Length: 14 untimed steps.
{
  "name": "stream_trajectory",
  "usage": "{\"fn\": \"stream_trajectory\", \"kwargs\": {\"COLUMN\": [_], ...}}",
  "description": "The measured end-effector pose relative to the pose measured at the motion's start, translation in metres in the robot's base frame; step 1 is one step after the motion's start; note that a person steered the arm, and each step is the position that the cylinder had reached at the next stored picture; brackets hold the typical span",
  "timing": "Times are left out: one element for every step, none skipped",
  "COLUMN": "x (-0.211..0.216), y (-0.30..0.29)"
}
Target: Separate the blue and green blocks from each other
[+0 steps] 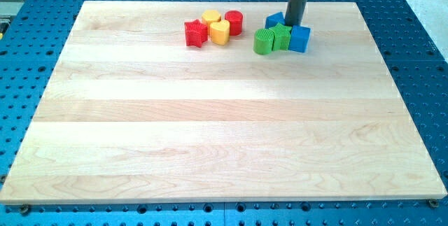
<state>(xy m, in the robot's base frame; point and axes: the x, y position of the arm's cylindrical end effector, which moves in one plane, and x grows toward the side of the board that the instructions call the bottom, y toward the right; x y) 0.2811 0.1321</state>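
Toward the view's top right of the wooden tabletop (210, 128), my tip (290, 24), a bare rod without jaws, sits wedged among touching blocks: blue block (274, 20), blue cube (299, 38), green star (281, 36), green cylinder (263, 42).

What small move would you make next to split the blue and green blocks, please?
Probably slide my tip toward the view's right, pushing the blue cube away: the tip sits amid the cluster, above the green star, which touches that cube and the green block.
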Motion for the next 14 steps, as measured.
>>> {"fn": "stream_trajectory", "kwargs": {"x": [0.0,0.0,-0.008,-0.058,-0.076,-0.069,-0.058,-0.019,-0.031,-0.038,-0.051,-0.026,0.001,0.003], "y": [-0.014,-0.014,-0.012,0.001,-0.01,-0.051,-0.068,-0.057,-0.007,-0.003,0.013,0.047,0.043,0.02]}}
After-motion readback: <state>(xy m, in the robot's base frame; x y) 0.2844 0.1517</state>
